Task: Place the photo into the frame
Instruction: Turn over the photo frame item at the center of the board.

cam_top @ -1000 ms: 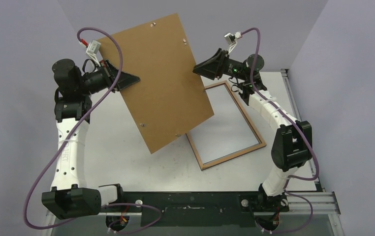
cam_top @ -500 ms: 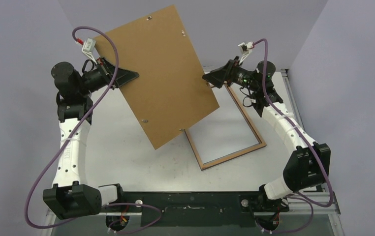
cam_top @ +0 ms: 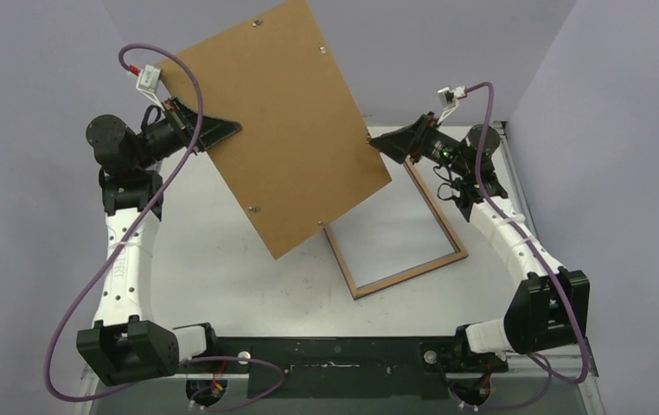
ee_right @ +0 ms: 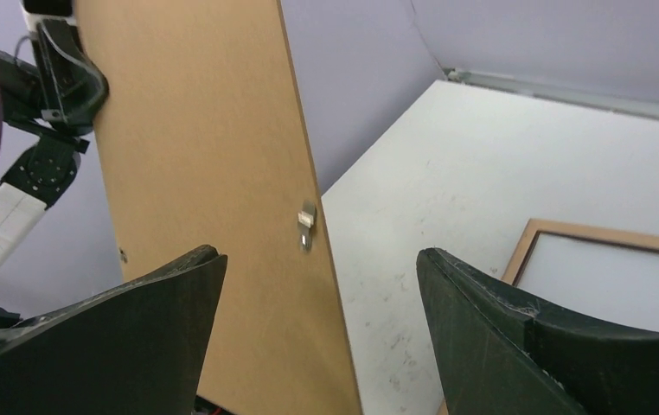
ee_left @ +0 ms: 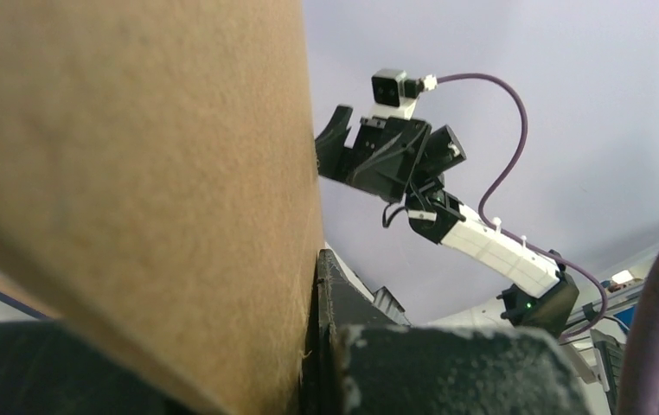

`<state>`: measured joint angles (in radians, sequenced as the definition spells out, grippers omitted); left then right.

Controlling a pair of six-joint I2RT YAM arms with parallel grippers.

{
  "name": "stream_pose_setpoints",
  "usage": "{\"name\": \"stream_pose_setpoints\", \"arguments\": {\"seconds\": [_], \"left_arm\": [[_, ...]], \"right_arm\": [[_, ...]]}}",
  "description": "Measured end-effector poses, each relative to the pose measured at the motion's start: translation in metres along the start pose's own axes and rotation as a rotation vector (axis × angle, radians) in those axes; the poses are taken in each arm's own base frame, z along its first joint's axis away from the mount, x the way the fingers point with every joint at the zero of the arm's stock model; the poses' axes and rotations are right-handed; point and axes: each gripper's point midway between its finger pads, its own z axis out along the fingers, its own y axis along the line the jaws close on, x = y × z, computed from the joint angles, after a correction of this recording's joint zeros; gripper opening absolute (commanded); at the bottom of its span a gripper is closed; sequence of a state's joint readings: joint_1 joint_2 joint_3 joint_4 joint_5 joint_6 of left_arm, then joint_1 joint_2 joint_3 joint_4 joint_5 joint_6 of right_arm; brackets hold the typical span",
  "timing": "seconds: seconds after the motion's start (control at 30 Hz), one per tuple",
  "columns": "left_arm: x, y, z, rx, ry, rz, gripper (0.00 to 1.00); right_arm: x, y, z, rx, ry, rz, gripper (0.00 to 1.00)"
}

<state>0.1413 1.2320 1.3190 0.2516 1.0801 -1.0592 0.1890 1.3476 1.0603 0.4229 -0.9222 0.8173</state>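
While it hangs tilted above the table [cam_top: 222, 259], backing board [cam_top: 287, 130]: left edge pinched by left gripper [cam_top: 225, 131], jaws pressed on it.
right gripper [cam_top: 378, 139]: spread wide, just beside board's right edge; contact unclear.
frame [cam_top: 410, 273]: flat on table, right of centre, brown side up.

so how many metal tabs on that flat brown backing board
5 visible from above on the brown backing board: two metal tabs by its far short edge, two by its near short edge, one at the right gripper's fingertips. More may be hidden.
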Motion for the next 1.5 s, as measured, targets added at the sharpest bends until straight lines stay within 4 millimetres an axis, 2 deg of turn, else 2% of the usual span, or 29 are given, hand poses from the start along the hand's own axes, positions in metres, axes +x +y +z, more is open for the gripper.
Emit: {"name": "stream_pose_setpoints", "arguments": {"seconds": [0.13, 0.23, 0.33, 0.47, 0.53, 0.57, 0.63, 0.67, 0.7, 0.73, 0.77, 0.8, 0.83, 0.9, 0.97, 1.0, 1.03, 1.13, 1.23, 1.37, 1.5], "left_arm": [[0.014, 0.01, 0.002, -0.002, 0.036, -0.047, 0.0], [0.027, 0.018, 0.005, -0.009, 0.07, -0.074, 0.0], [0.039, 0.021, 0.009, -0.011, 0.104, -0.085, 0.0], [0.051, 0.022, 0.013, -0.007, 0.136, -0.094, 0.0], [0.053, 0.022, 0.015, -0.006, 0.143, -0.095, 0.0], [0.054, 0.023, 0.015, -0.006, 0.144, -0.093, 0.0], [0.055, 0.025, 0.017, -0.006, 0.147, -0.089, 0.0], [0.055, 0.026, 0.017, -0.005, 0.149, -0.089, 0.0], [0.056, 0.026, 0.018, -0.006, 0.15, -0.089, 0.01], [0.056, 0.027, 0.018, -0.008, 0.15, -0.083, 0.06], [0.057, 0.03, 0.02, -0.015, 0.151, -0.082, 0.15], [0.059, 0.034, 0.021, -0.023, 0.155, -0.085, 0.28], [0.061, 0.038, 0.024, -0.031, 0.158, -0.085, 0.48], [0.066, 0.049, 0.029, -0.059, 0.17, -0.092, 0.76], [0.076, 0.061, 0.035, -0.095, 0.195, -0.115, 0.92], [0.079, 0.066, 0.036, -0.111, 0.204, -0.121, 0.96], [0.083, 0.071, 0.037, -0.128, 0.214, -0.133, 0.99], [0.085, 0.082, 0.036, -0.18, 0.225, -0.137, 0.96], [0.082, 0.082, 0.035, -0.196, 0.225, -0.112, 0.96], [0.078, 0.083, 0.033, -0.219, 0.226, -0.054, 0.96], [0.084, 0.1, 0.027, -0.313, 0.241, -0.011, 0.98]], "right_arm": [[-0.035, -0.001, 0.01, -0.064, -0.057, -0.022, 0.79], [-0.049, -0.004, 0.019, -0.124, -0.097, 0.006, 0.74], [-0.042, -0.008, 0.029, -0.168, -0.089, 0.064, 0.71], [-0.018, -0.005, 0.046, -0.2, -0.028, 0.131, 0.66], [-0.012, 0.005, 0.05, -0.225, -0.01, 0.134, 0.55], [-0.01, 0.009, 0.051, -0.238, -0.005, 0.132, 0.46], [-0.007, 0.018, 0.053, -0.263, 0.002, 0.132, 0.18], [-0.008, 0.019, 0.052, -0.266, -0.001, 0.139, 0.08], [-0.011, 0.018, 0.051, -0.262, -0.006, 0.151, 0.06], [-0.012, 0.017, 0.049, -0.262, -0.005, 0.168, 0.05], [-0.014, 0.019, 0.045, -0.271, -0.004, 0.182, 0.05], [-0.016, 0.021, 0.041, -0.278, -0.004, 0.192, 0.05], [-0.018, 0.023, 0.038, -0.28, -0.007, 0.199, 0.05], [-0.023, 0.026, 0.032, -0.278, -0.019, 0.195, 0.05], [-0.03, 0.027, 0.026, -0.256, -0.042, 0.181, 0.05], [-0.033, 0.026, 0.023, -0.242, -0.053, 0.176, 0.05], [-0.038, 0.022, 0.018, -0.219, -0.071, 0.171, 0.05], [-0.055, 0.006, 0.002, -0.146, -0.124, 0.161, 0.05], [-0.069, -0.012, -0.008, -0.08, -0.176, 0.17, 0.05], [-0.074, -0.043, -0.016, 0.051, -0.204, 0.188, 0.05], [-0.084, -0.067, -0.023, 0.212, -0.213, 0.174, 0.05]]}}
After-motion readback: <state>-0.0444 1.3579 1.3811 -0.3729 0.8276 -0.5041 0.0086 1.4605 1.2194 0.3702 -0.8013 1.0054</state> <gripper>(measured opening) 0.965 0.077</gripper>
